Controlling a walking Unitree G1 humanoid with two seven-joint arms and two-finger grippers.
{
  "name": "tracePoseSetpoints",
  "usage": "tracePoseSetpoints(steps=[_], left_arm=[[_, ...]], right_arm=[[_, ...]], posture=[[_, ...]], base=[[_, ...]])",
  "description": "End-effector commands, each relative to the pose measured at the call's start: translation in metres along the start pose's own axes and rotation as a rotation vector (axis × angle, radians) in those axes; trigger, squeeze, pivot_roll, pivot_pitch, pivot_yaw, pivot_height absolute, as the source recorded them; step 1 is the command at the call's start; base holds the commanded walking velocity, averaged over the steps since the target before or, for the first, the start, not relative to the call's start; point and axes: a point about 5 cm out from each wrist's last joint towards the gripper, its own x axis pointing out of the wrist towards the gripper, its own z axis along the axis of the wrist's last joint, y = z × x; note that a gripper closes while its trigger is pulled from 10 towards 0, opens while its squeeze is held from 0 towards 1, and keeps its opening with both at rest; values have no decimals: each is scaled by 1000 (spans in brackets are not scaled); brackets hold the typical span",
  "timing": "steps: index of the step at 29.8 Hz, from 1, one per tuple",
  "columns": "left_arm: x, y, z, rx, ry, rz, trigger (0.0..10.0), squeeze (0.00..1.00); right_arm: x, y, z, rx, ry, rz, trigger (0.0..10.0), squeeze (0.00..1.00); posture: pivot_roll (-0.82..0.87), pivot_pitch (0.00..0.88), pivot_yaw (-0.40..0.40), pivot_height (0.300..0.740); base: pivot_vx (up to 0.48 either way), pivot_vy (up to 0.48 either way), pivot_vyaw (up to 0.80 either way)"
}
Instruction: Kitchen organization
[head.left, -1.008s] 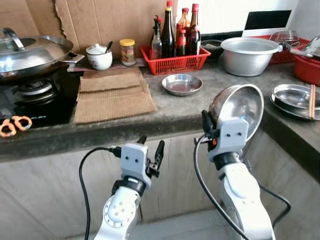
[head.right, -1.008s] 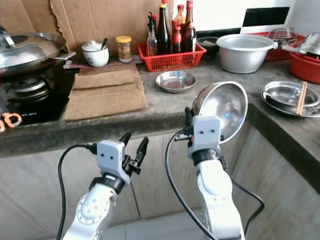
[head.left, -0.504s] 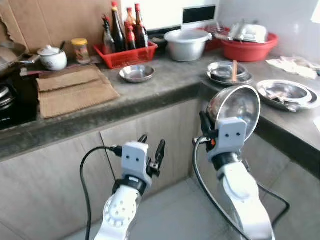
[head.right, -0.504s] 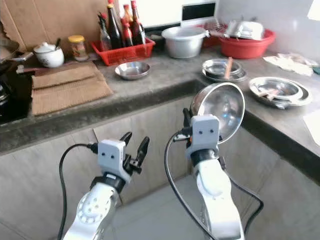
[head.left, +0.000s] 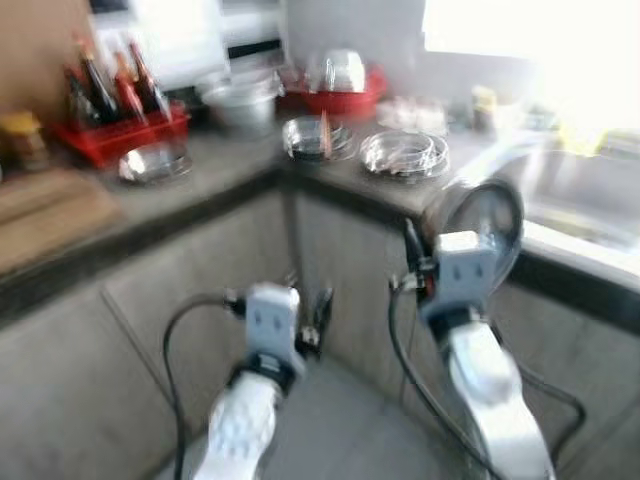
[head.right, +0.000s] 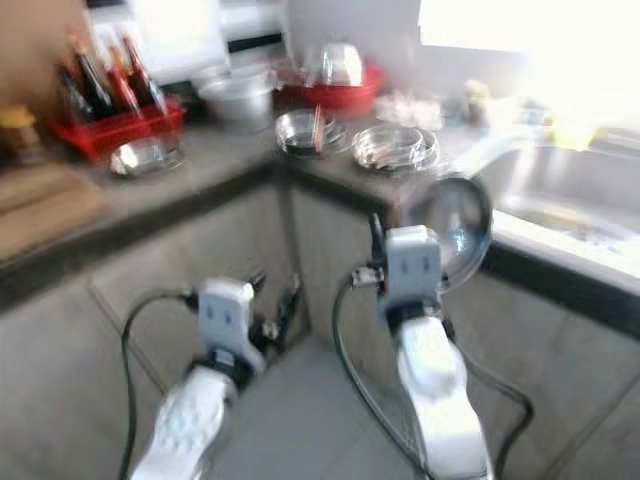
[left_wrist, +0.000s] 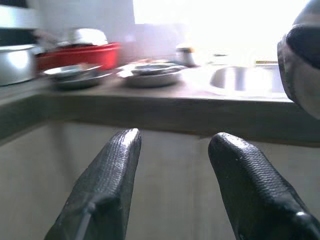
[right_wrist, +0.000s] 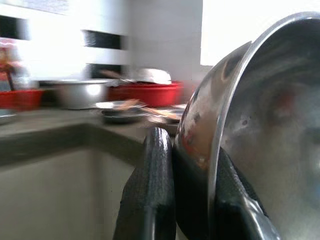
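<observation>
right gripper (right_wrist: 192, 200) is clamped on the rim of a steel bowl (head.left: 478, 217), one black finger against the outer wall and the other inside; the bowl stands on edge, tilted upright, held in the air in front of the table (head.left: 230, 185) edge and a little above the level of the table top. left gripper (left_wrist: 172, 165) hangs beside it at a lower height, fingers (left_wrist: 107, 175) spread apart with nothing between them, pointing toward the cabinet front under the table. head views are blurred. on the table, toward the rear left: a red basket (head.left: 120, 128) with dark bottles, a small steel dish (head.left: 152, 165) just in front of it, a large metal pot (head.left: 240, 100), and a red basin (head.left: 335, 95) carrying pale items. near the corner lie two shallow steel plates (head.left: 405, 152), side by side. a sink (head.left: 590, 195) sits to the right of the bowl, under strong window glare.
</observation>
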Motion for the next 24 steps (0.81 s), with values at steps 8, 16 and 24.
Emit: tracePoseSetpoints(steps=[8,16,24], left_arm=[[2,3,0,12,2,5,10000,0],[2,4,1,13,-1,2,10000,0],[3,4,1,13,-1,5,10000,0]], right_arm=[[3,5,9,5,-39,15,0,0],[7,4,13,0,-59,8,0,0],[15,-1,23,-30,-101,-12,6627,0]], posture=[[27,15,17,740],[27,25,19,740],[30,29,17,740]], base=[[37,0,-800],[391,0,-800],[390,0,-595]])
